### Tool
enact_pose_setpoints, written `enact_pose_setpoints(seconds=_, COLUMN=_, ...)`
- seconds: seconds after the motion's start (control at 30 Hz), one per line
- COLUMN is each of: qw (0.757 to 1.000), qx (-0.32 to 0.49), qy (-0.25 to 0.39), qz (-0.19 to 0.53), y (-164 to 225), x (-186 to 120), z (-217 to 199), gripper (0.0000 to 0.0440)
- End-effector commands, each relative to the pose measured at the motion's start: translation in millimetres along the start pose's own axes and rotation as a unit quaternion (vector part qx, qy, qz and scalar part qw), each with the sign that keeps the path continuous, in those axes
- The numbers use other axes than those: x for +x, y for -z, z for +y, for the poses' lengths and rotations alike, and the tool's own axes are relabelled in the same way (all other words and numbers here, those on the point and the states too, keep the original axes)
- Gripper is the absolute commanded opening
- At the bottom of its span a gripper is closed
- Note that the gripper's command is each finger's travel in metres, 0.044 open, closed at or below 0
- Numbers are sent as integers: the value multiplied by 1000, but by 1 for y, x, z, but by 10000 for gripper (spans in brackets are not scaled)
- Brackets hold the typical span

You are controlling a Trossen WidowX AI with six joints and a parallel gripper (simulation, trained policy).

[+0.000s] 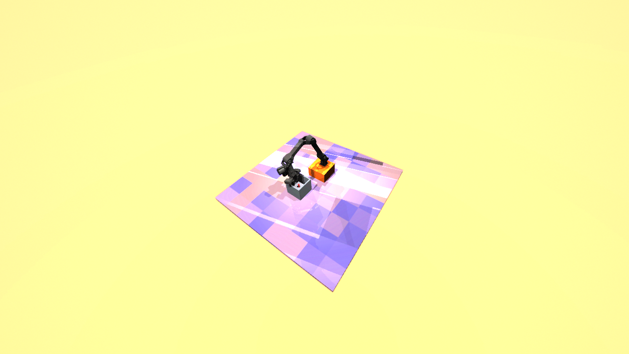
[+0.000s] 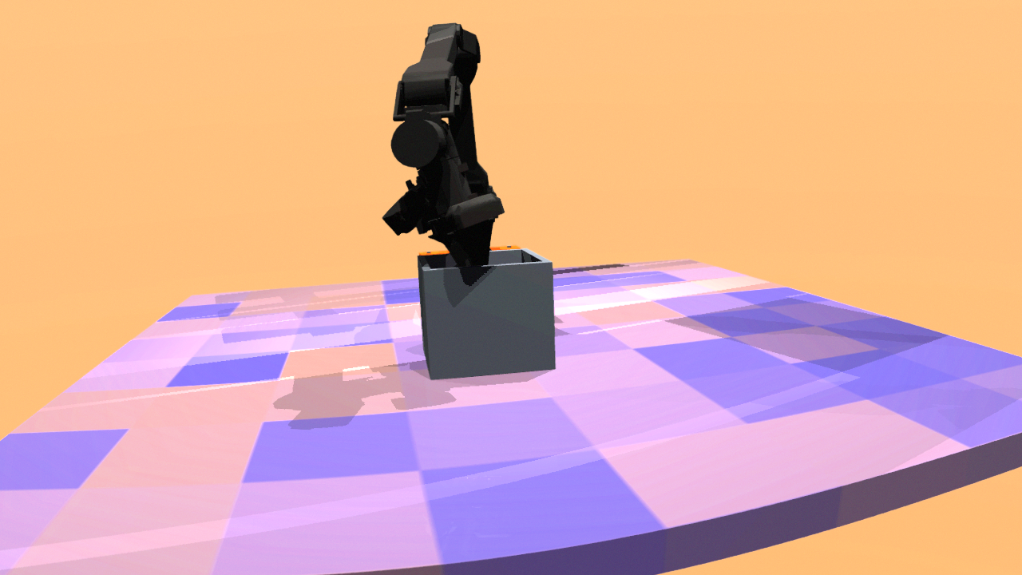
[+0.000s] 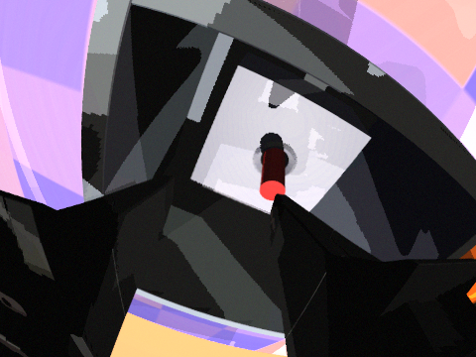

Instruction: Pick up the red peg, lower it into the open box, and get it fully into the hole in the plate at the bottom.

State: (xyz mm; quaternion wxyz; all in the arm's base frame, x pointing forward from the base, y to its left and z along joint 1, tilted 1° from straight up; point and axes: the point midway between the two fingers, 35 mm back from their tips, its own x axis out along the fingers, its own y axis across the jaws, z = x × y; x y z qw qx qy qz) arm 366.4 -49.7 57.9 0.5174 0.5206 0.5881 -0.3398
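Black gripper (image 1: 296, 182) (image 2: 469, 263) (image 3: 223, 194) hanging apart, gripping nothing | red cylindrical peg (image 1: 298, 185) (image 3: 273, 174) standing in white plate (image 1: 301, 185) (image 3: 317, 109), inside grey box (image 1: 300, 192) (image 2: 489, 321) (image 3: 297, 42) | full seating remaining unconfirmed

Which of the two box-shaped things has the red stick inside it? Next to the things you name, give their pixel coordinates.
The grey open box (image 1: 300, 191) (image 2: 489, 321); the orange block (image 1: 317, 173) sits under the arm's foot instead.
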Motion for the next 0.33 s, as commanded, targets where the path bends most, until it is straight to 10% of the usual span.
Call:
enact_pose_setpoints(seconds=0.0, qw=1000, qx=-1, qy=-11, qz=4, y=-3, x=-7, z=4, gripper=216)
enact_pose_setpoints(seconds=0.3, qw=999, qx=-2, qy=-40, qz=8, y=-13, x=-24, z=14, gripper=220)
